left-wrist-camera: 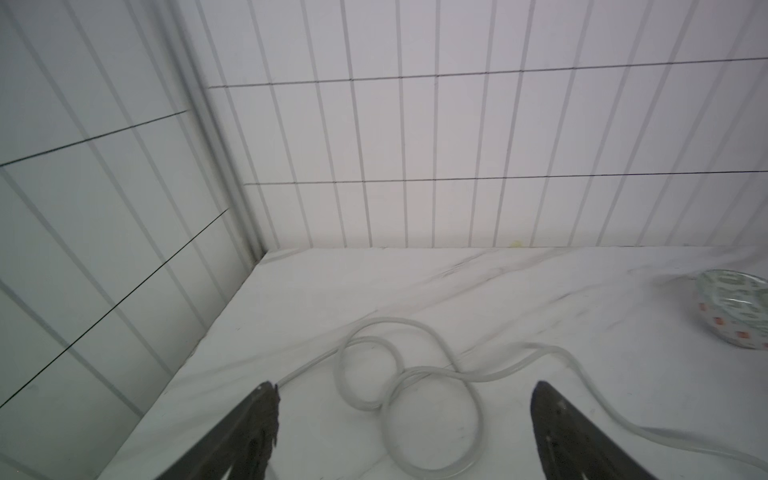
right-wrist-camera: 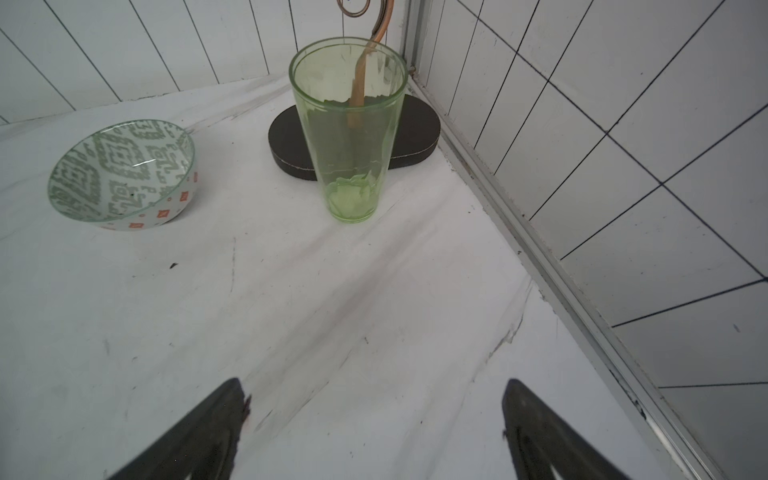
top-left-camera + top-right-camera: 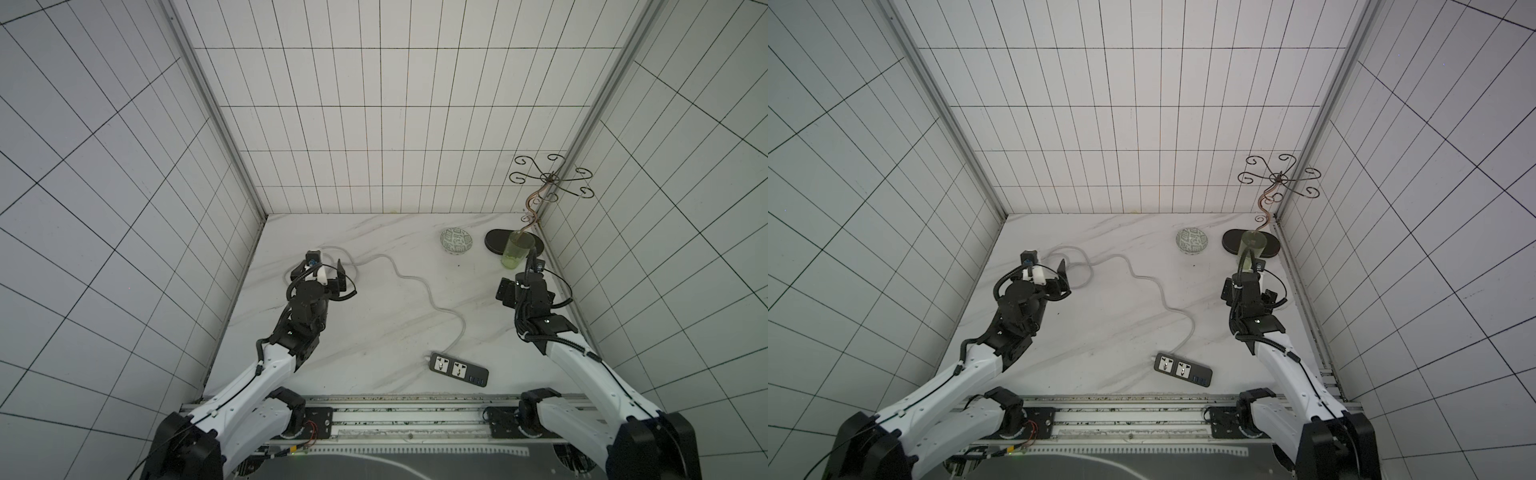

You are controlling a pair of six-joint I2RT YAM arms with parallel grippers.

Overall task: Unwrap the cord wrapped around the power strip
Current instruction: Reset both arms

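The black power strip (image 3: 459, 369) (image 3: 1183, 369) lies flat near the table's front edge, sockets up. Its pale cord (image 3: 415, 282) (image 3: 1154, 286) leaves the strip's left end and snakes loose across the table to the back left. None of it is wound on the strip. There it ends in two loose loops (image 1: 432, 374). My left gripper (image 1: 405, 390) (image 3: 319, 272) hovers open over those loops, holding nothing. The cord's far end passes behind one finger (image 1: 266, 411). My right gripper (image 2: 376, 386) (image 3: 524, 284) is open over bare table at the back right, far from the strip.
A patterned bowl (image 3: 456, 241) (image 2: 124, 174) and a tall green glass (image 3: 515, 249) (image 2: 349, 124) stand at the back right. The glass is in front of a black oval stand base (image 2: 415, 133) with a curled metal hanger (image 3: 550, 178). Tiled walls close three sides.
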